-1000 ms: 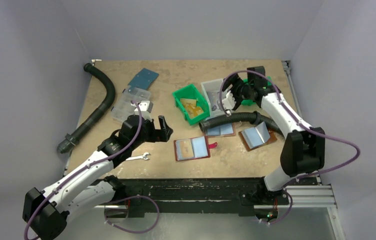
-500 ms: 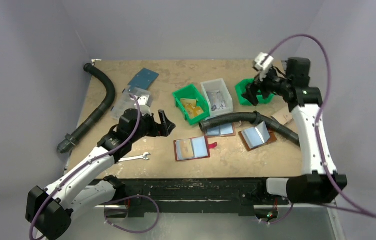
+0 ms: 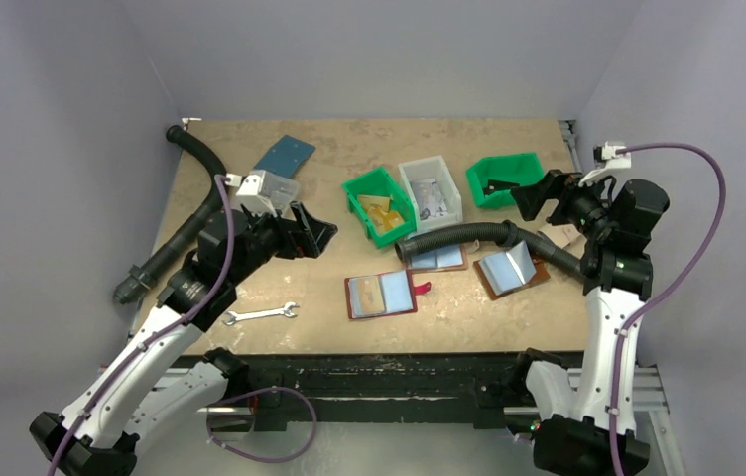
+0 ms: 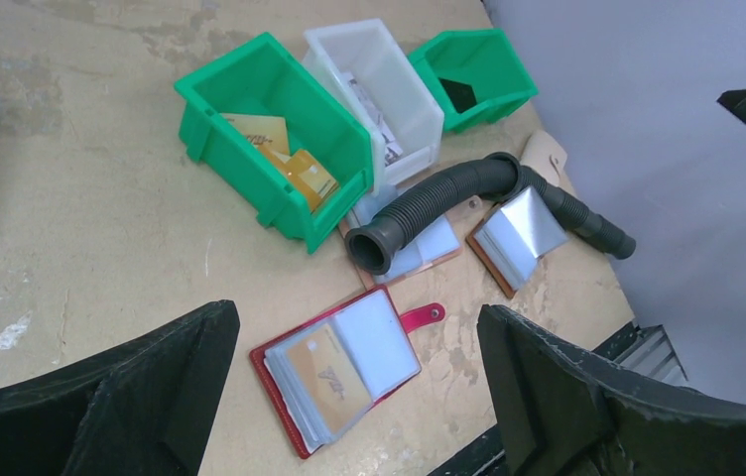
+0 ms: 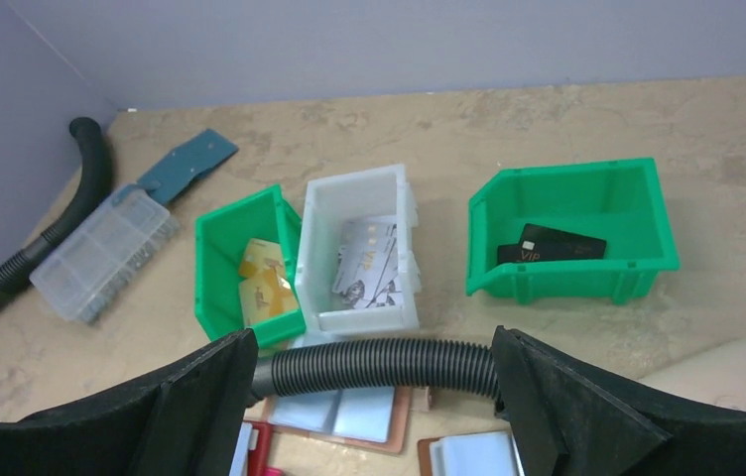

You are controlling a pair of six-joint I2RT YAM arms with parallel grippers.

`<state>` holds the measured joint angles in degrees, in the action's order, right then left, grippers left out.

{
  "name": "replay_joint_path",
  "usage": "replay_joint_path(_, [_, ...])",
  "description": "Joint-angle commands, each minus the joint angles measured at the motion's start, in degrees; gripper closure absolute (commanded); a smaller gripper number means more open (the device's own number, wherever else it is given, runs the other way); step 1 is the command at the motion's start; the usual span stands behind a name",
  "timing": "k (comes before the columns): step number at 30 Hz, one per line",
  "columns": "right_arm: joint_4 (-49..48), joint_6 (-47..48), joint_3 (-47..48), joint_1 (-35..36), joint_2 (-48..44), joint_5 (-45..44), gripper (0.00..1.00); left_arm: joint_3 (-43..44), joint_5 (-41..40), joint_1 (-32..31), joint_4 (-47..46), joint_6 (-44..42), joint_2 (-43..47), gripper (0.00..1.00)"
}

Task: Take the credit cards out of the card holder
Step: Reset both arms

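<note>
At the far left a black corrugated hose (image 3: 200,193) curves along the edge of the tan table (image 3: 349,139); the right wrist view cuts it off at the frame. Beside it lies a clear plastic compartment box (image 5: 106,253), largely covered from overhead by the left arm. A flat blue plate (image 3: 285,155) lies beyond it and a silver wrench (image 3: 260,315) nearer the bases. The left gripper (image 3: 314,234) hangs above the table, jaws spread wide with nothing between them. The dark red bifold card holder (image 4: 344,369) lies open near the middle of the front edge, its small red tab (image 4: 427,315) pointing right. A tan-orange credit card (image 4: 327,375) sits in its left page. The pale blue-grey right page is too shiny to tell card from pocket. The right wrist view shows only a red corner of the holder at the bottom edge. Behind it stand a green bin (image 4: 240,149) with yellow-orange cards and a white bin (image 5: 359,319). A second black hose (image 3: 468,236) overlaps one brown folder (image 3: 438,260), and another brown folder (image 3: 510,270) lies to the right. A further green bin (image 5: 572,273) holds a black card (image 5: 551,243). The right gripper (image 3: 538,193) hovers at the right, jaws equally wide and empty.
</note>
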<state>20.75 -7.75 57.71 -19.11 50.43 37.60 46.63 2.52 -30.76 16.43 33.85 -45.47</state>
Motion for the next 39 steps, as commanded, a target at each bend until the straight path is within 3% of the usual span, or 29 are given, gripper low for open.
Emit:
replay_joint_path(1, [-1.21,-5.66,0.19,-0.02,-2.16,-2.9,0.01,4.91,-1.13,0.39,5.45,0.13,2.54,0.0])
replay_joint_path(7, [3.43,4.72,1.89,-0.05,-5.95,6.02,0.01,5.41,0.0,0.36,6.78,0.83,5.85,0.0])
replay_joint_path(22, [6.02,-2.91,5.02,-0.01,-9.98,0.81,0.01,2.89,2.14,0.42,6.56,0.19,8.88,0.0])
replay_joint_path(39, [12.85,5.48,9.72,-2.32,-5.37,4.08,0.01,-6.0,11.23,0.36,-7.41,-2.82,6.76,0.0])
